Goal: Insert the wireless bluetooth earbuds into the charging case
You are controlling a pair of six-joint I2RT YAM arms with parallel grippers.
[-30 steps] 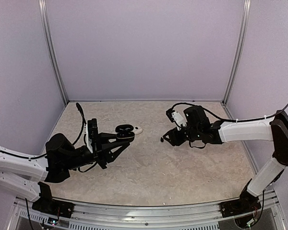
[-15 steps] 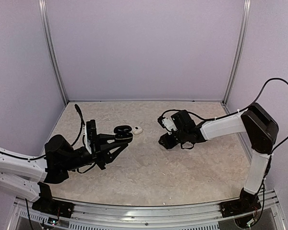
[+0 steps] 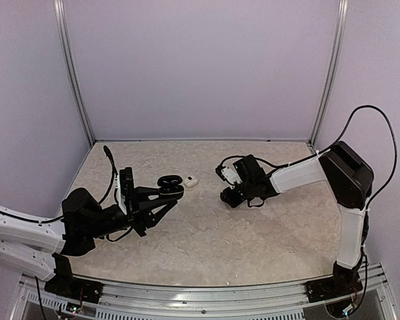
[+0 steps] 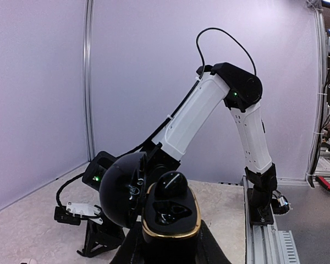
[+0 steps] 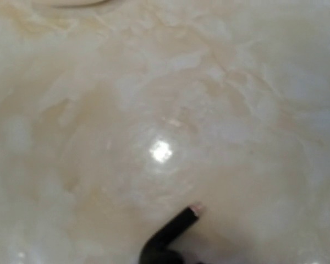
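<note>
My left gripper point(image 3: 168, 192) is shut on the black charging case point(image 3: 171, 185), held well above the table with its lid point(image 4: 121, 190) swung open. In the left wrist view the gold-rimmed case point(image 4: 170, 234) holds one glossy black earbud point(image 4: 171, 184) in its far socket; the near socket point(image 4: 170, 212) is empty. A small white rounded object lies on the table just right of the case. My right gripper point(image 3: 227, 196) is pressed low on the table. The right wrist view shows only a black earbud stem point(image 5: 173, 231) at its bottom edge, and the fingers are hidden.
The marbled tabletop point(image 3: 253, 233) is walled by lilac panels with metal posts point(image 3: 73, 73) at the back corners. The right arm's raised elbow point(image 3: 347, 170) stands near the right wall. A metal rail point(image 3: 207, 308) runs along the near edge.
The right arm swung left, its elbow rose and its gripper came down onto the table. The left arm and the case have barely moved.
</note>
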